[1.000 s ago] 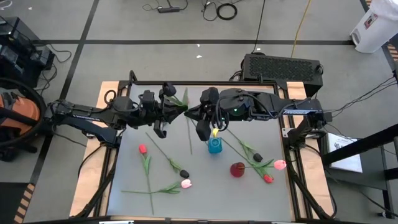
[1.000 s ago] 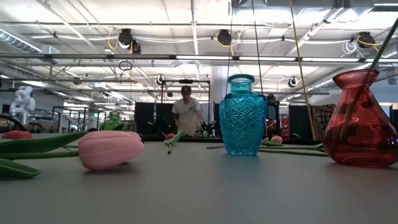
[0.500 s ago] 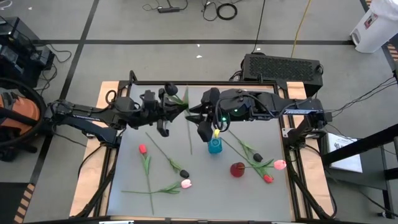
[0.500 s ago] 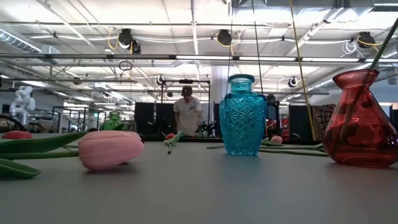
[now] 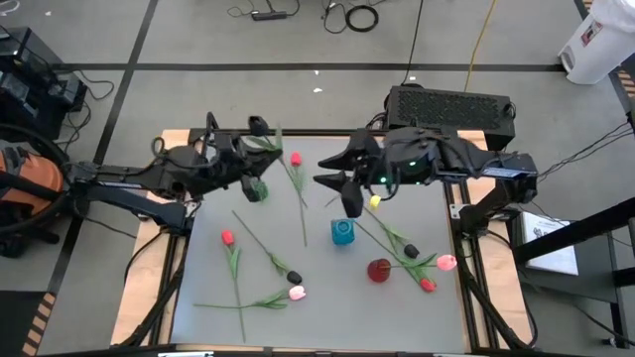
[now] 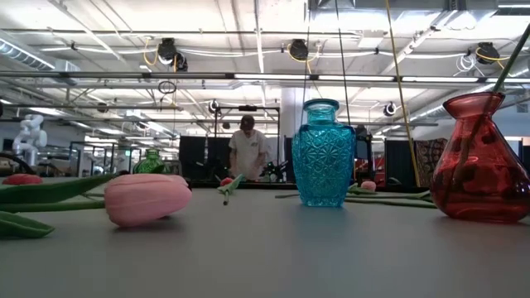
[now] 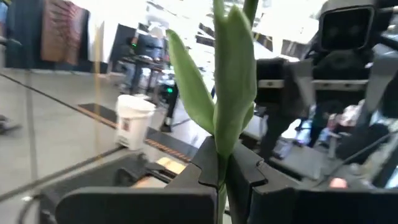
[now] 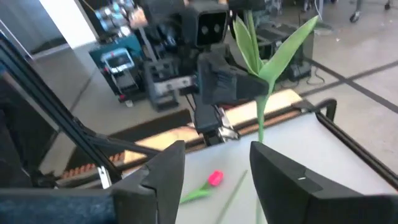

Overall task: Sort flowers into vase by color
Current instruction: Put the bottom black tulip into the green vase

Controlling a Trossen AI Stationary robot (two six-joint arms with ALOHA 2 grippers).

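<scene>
- High view, set against a second ago: both arms have drawn back toward the far edge of the table (image 5: 198, 268) and apart from each other, where before their grippers nearly met above the blue vase (image 5: 342, 232).
- Left gripper (image 5: 260, 159) has moved to the far-left part of the table, shut tight on a tulip (image 5: 295, 183); the left wrist view shows its fingers (image 7: 205, 163) pinched on the green stalk with the leaves standing up from between them. The dark head points toward the table's far edge and the stem trails down toward the centre.
- Right gripper (image 5: 337, 180) has pulled away from the blue vase and now hangs behind it; in the right wrist view its fingers (image 8: 163, 168) stand apart with nothing between them, wider than a second ago.
- Left arm reaches in from the left, the right arm from the right, both roughly level.
- Other tulips lie as before: a red one (image 5: 227, 238), a dark one (image 5: 295, 276) and a pink one (image 5: 297, 293) left of centre, more beside the red vase (image 5: 379, 270).
- No readable writing or brand shows.
</scene>
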